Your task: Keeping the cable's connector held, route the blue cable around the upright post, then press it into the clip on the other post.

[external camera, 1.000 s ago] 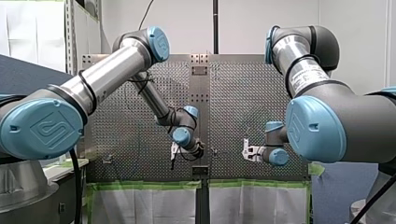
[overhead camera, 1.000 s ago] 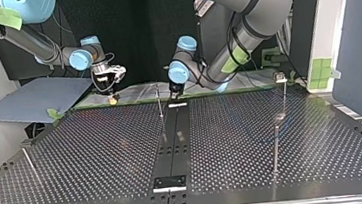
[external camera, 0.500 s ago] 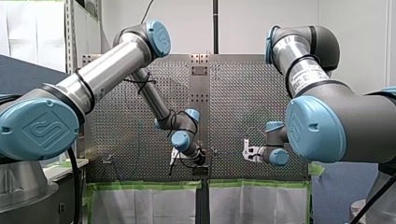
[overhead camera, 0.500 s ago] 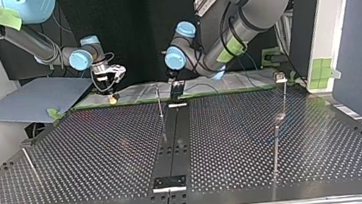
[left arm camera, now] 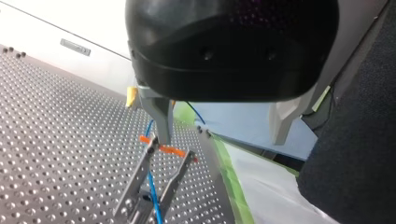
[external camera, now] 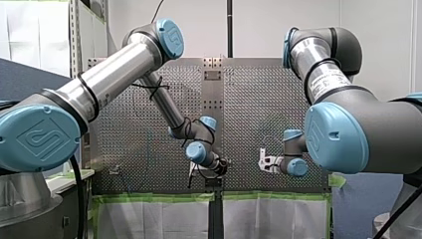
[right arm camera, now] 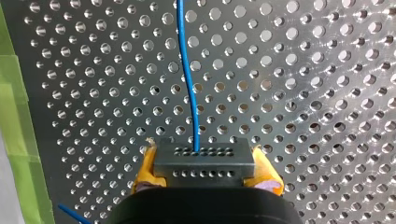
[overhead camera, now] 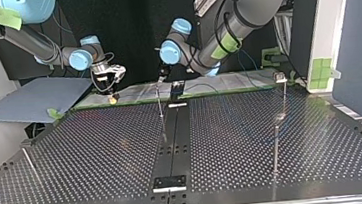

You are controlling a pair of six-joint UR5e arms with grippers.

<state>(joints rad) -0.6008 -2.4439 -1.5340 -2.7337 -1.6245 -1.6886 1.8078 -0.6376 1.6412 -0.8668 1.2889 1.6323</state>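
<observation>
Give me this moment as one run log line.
right hand: shut on connector | left hand: open, by orange-tipped metal fork | blue cable: leaves connector, runs past fork | clip: left hand near

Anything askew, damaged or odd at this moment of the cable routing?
Nothing stands out. My right pincer grips the connector squarely between its yellow pads, the blue cable leaves it unkinked, and my left pincer is open near the cable.

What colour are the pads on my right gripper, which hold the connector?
Yellow pads, seen best in the right wrist view, clamping the dark connector.
</observation>
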